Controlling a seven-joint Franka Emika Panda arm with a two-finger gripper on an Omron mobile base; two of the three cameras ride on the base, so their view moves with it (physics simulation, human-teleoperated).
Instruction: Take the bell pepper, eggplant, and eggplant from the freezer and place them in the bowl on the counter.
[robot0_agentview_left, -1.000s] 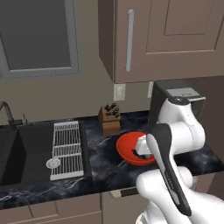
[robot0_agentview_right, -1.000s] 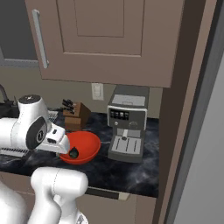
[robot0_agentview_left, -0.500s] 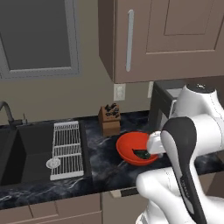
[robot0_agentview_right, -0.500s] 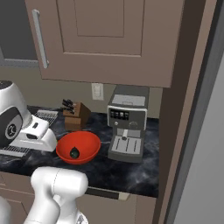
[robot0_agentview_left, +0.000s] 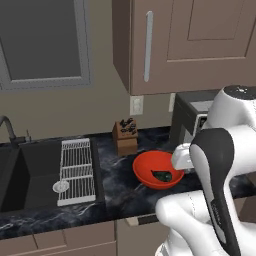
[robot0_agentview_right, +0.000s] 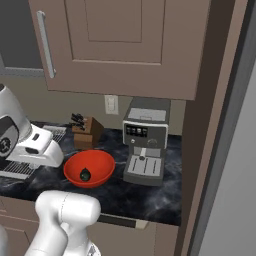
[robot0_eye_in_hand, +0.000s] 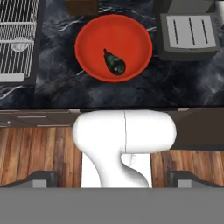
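We see the red bowl (robot0_agentview_left: 158, 169) sitting on the black counter (robot0_agentview_left: 117, 195), and we take it as our landmark. Inside the bowl lies one dark eggplant (robot0_eye_in_hand: 114, 62), a little off centre. Just behind the bowl stands a wooden knife block (robot0_agentview_left: 125, 137), and to the bowl's left a white wire rack (robot0_agentview_left: 76, 170) lies across the right part of the sink (robot0_agentview_left: 20, 175). On the bowl's other side stands the coffee machine (robot0_agentview_right: 145, 145), close to it but not touching. Our gripper (robot0_eye_in_hand: 111, 180) hangs high above the counter's front edge, looking down at the bowl; its fingertips (robot0_eye_in_hand: 40, 178) stand wide apart, with nothing between them.
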